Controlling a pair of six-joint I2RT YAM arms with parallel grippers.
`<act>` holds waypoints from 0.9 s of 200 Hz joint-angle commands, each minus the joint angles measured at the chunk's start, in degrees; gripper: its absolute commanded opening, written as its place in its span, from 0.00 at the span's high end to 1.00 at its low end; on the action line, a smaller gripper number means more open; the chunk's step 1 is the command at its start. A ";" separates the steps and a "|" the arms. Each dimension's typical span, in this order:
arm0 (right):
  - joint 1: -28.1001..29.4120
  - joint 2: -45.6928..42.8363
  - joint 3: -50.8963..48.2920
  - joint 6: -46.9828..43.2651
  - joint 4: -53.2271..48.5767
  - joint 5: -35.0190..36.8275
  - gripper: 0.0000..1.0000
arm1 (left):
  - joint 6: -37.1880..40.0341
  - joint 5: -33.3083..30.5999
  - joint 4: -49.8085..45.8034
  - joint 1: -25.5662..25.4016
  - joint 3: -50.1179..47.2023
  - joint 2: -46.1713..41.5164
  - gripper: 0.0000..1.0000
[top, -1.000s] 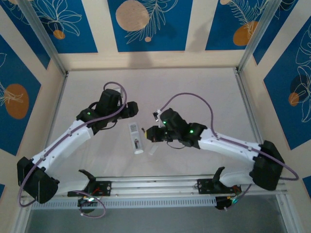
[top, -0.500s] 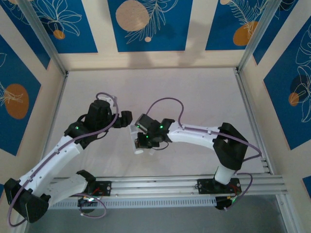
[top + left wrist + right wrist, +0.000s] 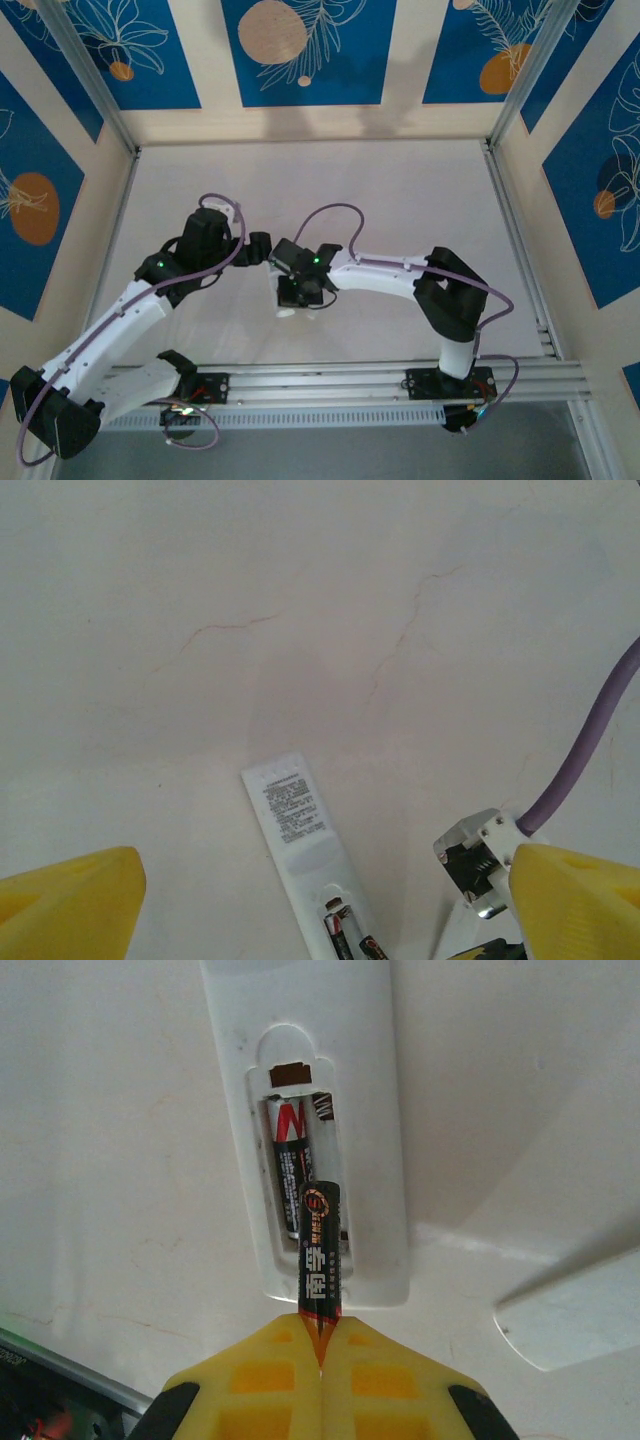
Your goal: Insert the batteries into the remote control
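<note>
The remote control (image 3: 300,1020) lies back-up on the table (image 3: 300,600), with its compartment open. The held battery (image 3: 320,1250) is pinched at its rear end by the right gripper (image 3: 320,1340). Its front end is placed over the vacant slot beside the seated battery (image 3: 288,1160). It should be lowered flat, kept parallel to the slot, and pressed toward the far contact before release. Polarity marks cannot be read. The left gripper (image 3: 325,905) is spread wide near the remote control and holds nothing.

Counted: 2 batteries, 1 remote control, 1 cover piece (image 3: 575,1315), 2 grippers.
</note>
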 commanded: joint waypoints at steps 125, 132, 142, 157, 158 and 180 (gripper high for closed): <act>-0.04 7.75 3.63 -0.40 -1.74 1.26 1.00 | 1.20 0.37 -1.71 0.85 -1.06 -0.31 0.06; -0.11 8.11 3.51 -0.57 -1.63 1.26 1.00 | 0.97 0.37 -1.68 0.81 -1.16 -0.26 0.06; -0.11 8.43 3.39 -0.78 -1.65 1.47 1.00 | 0.75 0.37 -1.68 0.90 -1.25 -0.13 0.06; -0.33 8.54 3.61 -1.31 -1.68 1.63 0.99 | 0.37 0.50 -1.94 0.90 -1.09 0.30 0.06; -0.36 8.52 3.62 -1.36 -1.67 1.62 0.98 | 0.40 0.53 -1.95 0.90 -1.08 0.31 0.06; -0.64 8.52 4.67 -2.72 -1.82 1.28 0.93 | 0.14 1.15 -1.78 0.99 -1.01 1.23 0.06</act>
